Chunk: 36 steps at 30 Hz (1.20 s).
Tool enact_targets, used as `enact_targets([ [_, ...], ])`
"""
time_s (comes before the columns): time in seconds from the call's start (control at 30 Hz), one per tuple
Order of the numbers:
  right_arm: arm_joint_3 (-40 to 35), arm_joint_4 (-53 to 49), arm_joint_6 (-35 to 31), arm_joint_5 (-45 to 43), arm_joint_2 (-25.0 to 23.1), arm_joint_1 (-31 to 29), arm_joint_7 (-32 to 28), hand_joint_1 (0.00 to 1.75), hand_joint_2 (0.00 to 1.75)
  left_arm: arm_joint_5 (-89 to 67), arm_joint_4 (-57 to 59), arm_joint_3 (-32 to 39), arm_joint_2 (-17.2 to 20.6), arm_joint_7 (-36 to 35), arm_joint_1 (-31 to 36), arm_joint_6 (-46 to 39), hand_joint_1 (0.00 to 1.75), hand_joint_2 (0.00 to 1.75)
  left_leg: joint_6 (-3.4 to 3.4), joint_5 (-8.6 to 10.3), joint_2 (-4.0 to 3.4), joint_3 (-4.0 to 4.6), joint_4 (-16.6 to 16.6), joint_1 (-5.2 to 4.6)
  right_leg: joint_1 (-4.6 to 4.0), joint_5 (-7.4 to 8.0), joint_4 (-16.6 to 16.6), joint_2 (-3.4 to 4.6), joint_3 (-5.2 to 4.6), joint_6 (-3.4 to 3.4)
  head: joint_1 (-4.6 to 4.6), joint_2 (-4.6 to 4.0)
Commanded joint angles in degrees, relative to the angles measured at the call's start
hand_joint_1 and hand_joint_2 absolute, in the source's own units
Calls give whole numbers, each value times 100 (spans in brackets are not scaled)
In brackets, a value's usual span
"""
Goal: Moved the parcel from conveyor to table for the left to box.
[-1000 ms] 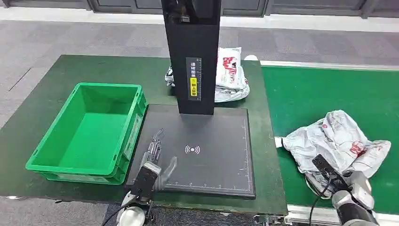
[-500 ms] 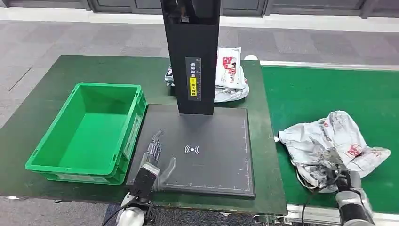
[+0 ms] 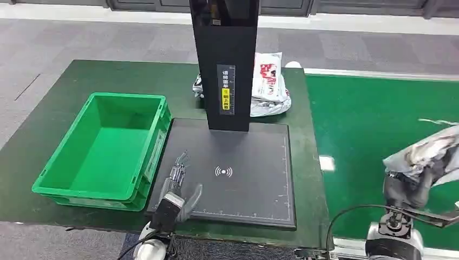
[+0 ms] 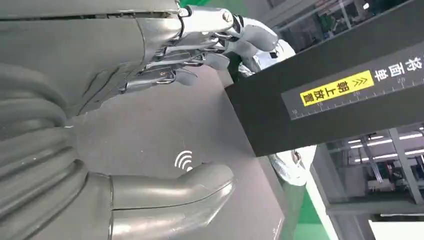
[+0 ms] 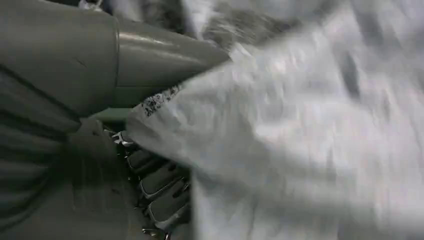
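Grey crumpled plastic, the parcel is gripped in the right robot hand and lifted above the green conveyor, right of the black scanner pad. The left robot hand lies open with fingers spread on that pad's near left corner, beside its white wireless symbol. The scanner post carries a yellow label with Chinese writing. Left of the pad on the tabletop sits a green crate; behind the post lie more parcels.
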<state>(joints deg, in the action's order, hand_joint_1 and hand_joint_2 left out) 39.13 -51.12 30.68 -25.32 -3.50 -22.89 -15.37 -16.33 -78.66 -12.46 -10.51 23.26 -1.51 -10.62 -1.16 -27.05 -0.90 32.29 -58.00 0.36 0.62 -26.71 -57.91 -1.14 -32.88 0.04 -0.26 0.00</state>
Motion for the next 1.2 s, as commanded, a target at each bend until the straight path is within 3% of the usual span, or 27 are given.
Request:
enact_targets([
  [0.03,-2364,-2427,-370,-146,-404,497,-89,175,175,-42,138,281,9,-23,74,50,0,175,1,-1,-34,5,1,-4,4,8,-5,45,-22,-2,0,0],
  [0.13,-2699,-2362,-316,-158,-448,414,-14,175,175,-58,165,288,-5,-65,140,43,0,175,1,10,-30,9,11,0,1,19,8,49,-27,-6,0,0],
  [0.2,-3321,-2133,-360,134,-454,345,147,175,175,-79,183,286,-51,-92,152,62,0,175,4,10,-29,9,6,-1,1,16,3,47,-27,-4,0,0],
  [0.43,-3496,-2011,-499,199,-422,315,-38,175,175,-90,180,275,-58,-95,137,70,0,175,-1,13,-13,4,5,1,-2,14,7,29,-13,-3,0,0],
  [0.53,-4162,-1514,-396,491,-528,146,323,175,175,-96,318,207,-47,-97,272,102,0,175,0,13,-3,5,4,0,-1,12,4,19,-13,-2,0,0],
  [0.7,-5740,-49,-497,777,-853,-354,372,175,175,-29,311,169,16,-186,269,-3,0,175,-3,10,-69,0,14,4,-5,30,10,85,-23,-7,0,0],
  [1.03,-6854,740,-278,663,-1134,-792,760,175,175,82,319,246,37,-189,291,-202,0,175,-16,23,-20,11,15,3,-19,20,8,41,-22,-7,-2,0],
  [1.07,-6950,840,-256,676,-1150,-826,801,0,0,101,316,270,31,-199,296,-227,0,175,-14,26,-19,14,16,4,-20,23,10,43,-26,-6,0,0],
  [1.2,-7484,1272,-305,657,-1098,-904,788,0,0,122,232,345,6,-216,249,-243,0,175,-15,22,-20,12,13,6,-21,20,9,38,-20,-7,0,0],
])
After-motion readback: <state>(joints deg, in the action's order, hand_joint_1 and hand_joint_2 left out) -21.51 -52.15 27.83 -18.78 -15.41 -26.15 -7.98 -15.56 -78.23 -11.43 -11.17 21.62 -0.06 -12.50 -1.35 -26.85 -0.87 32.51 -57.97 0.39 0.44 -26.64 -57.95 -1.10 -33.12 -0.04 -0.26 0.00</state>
